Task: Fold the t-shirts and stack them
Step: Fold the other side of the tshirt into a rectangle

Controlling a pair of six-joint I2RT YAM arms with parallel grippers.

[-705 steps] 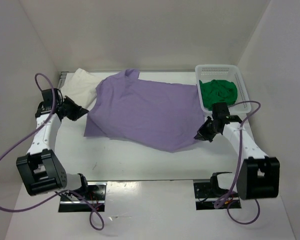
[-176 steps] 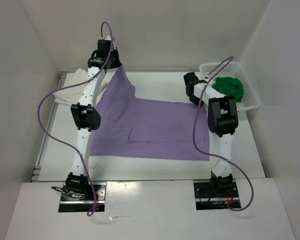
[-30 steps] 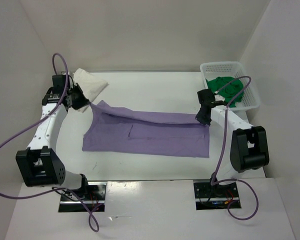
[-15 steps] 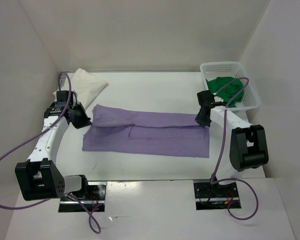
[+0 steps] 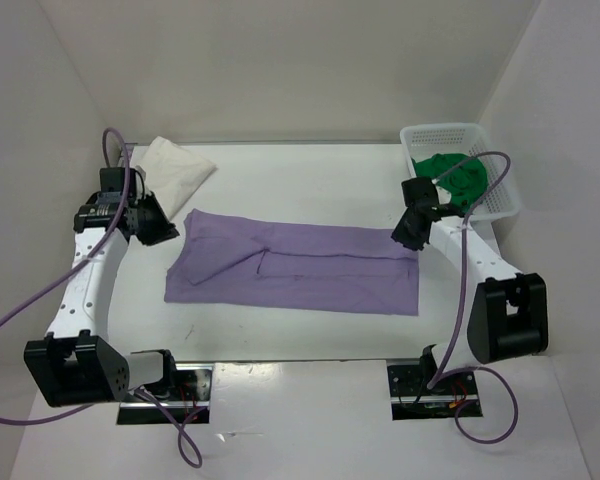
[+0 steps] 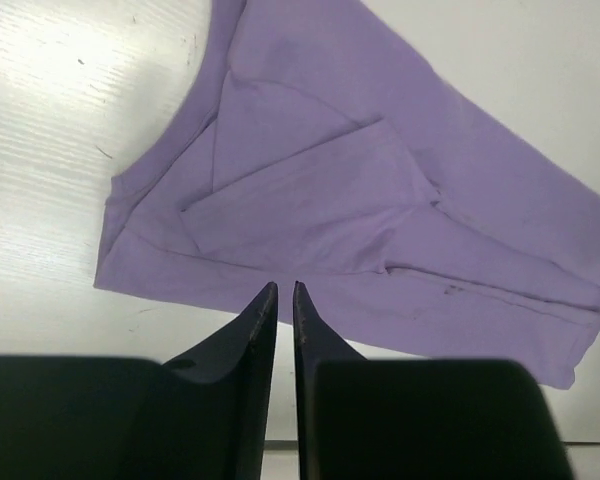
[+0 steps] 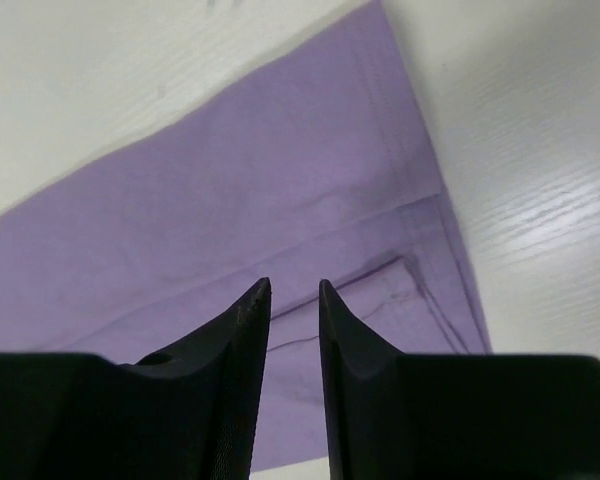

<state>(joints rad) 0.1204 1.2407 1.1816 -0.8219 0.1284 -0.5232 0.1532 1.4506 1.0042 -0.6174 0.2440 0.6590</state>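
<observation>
The light purple t-shirt point(image 5: 290, 270) lies flat on the table as a long folded strip, its far edge turned over toward the front. It also fills the left wrist view point(image 6: 360, 200) and the right wrist view point(image 7: 230, 180). My left gripper point(image 5: 166, 232) hovers just off its left end, its jaws point(image 6: 283, 288) slightly apart and holding nothing. At the strip's far right corner my right gripper point(image 5: 408, 238) is open and empty point(image 7: 294, 285). The white t-shirt point(image 5: 175, 168) is bunched at the back left. The green t-shirt point(image 5: 455, 178) sits crumpled in the basket.
A white perforated basket point(image 5: 460, 130) stands at the back right against the side wall. White walls close in the table point(image 5: 300, 175) on three sides. Purple cables loop from both arms.
Both grippers have let go of the purple shirt's folded-over edge, which now lies flat. Their jaws have parted, and the left gripper has moved a little toward the front.
</observation>
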